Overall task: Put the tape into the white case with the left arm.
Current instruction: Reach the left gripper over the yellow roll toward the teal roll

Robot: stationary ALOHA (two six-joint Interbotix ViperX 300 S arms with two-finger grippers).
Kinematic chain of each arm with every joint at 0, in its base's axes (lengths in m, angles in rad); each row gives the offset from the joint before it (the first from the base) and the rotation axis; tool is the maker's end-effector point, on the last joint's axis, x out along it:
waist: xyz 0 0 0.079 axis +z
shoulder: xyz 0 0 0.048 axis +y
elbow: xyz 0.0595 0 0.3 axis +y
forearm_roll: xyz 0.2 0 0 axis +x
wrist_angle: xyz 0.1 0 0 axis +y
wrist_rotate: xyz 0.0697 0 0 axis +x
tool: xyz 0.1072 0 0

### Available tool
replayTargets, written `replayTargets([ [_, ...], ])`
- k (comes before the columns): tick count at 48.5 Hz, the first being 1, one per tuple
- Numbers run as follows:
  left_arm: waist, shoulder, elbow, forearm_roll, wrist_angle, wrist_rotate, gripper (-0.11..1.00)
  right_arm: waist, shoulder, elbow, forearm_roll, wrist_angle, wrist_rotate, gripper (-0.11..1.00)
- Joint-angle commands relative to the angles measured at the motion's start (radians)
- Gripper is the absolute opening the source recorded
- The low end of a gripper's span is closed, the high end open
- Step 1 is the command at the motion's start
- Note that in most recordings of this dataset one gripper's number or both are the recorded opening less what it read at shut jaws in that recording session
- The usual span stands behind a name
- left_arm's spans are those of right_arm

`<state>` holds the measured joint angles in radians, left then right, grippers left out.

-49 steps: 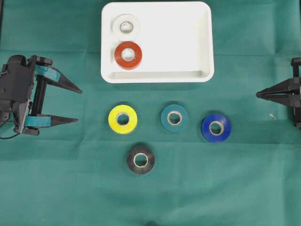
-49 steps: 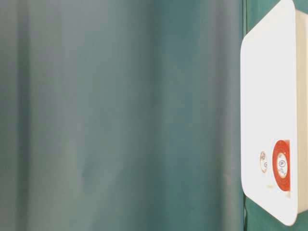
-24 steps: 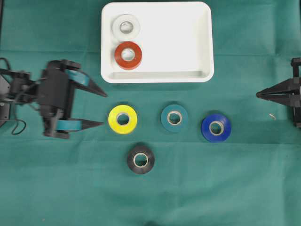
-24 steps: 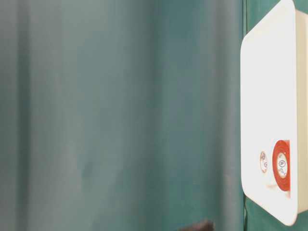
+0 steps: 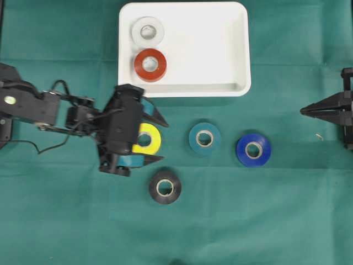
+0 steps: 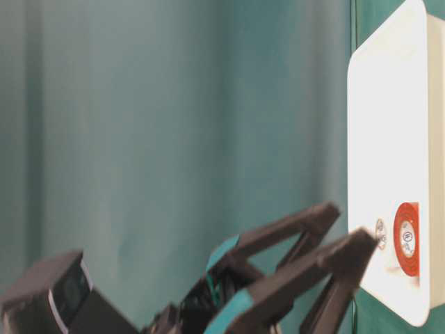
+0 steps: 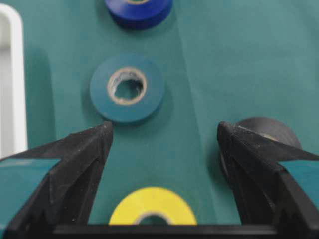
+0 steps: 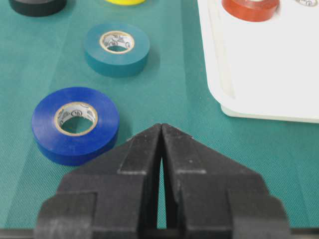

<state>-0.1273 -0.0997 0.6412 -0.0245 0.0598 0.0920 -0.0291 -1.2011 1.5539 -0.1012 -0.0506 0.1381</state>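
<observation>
- The left arm is reaching in from the left edge of the green cloth, its links stretching across toward the middle of the table.
- The left gripper is hanging over the yellow tape with its jaws spread wide, one teal-banded finger on each side of the roll; whether the fingers are touching it cannot be told.
- In the left wrist view the yellow roll is lying between the two open fingers, holding nothing.
- The right gripper is sitting at the right edge of the table, its black jaws pressed together on nothing.
- The white case is resting near the far edge of the table, well apart from the yellow tape.
- Inside the case, a white tape and a red tape are lying flat near its left wall, just beside each other.
- A teal tape, a blue tape and a black tape are lying flat on the cloth outside the case.
- The gripper body is covering the left part of the yellow roll from overhead.
- The table-level view is showing the fingers blurred and cut off at the bottom.
</observation>
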Motion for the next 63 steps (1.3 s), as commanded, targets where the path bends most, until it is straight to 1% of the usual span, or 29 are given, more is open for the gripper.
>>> replayTargets([
  [1,-0.003,0.029,-0.071,0.0,0.015,0.0,0.84,-0.002,0.005,-0.011,0.0,-0.009,0.0,-0.09],
  [19,-0.003,0.195,-0.238,0.0,0.173,0.0,0.84,-0.002,0.006,-0.011,-0.002,-0.009,-0.002,-0.09],
  [29,-0.003,0.265,-0.307,0.002,0.202,0.002,0.84,-0.002,0.006,-0.011,-0.002,-0.009,-0.002,-0.09],
  [48,0.002,0.368,-0.377,0.002,0.219,0.0,0.84,-0.002,0.006,-0.011,0.0,-0.009,-0.002,-0.09],
  [63,0.037,0.414,-0.385,0.003,0.219,0.002,0.84,-0.002,0.006,-0.011,-0.002,-0.009,-0.002,-0.09],
])
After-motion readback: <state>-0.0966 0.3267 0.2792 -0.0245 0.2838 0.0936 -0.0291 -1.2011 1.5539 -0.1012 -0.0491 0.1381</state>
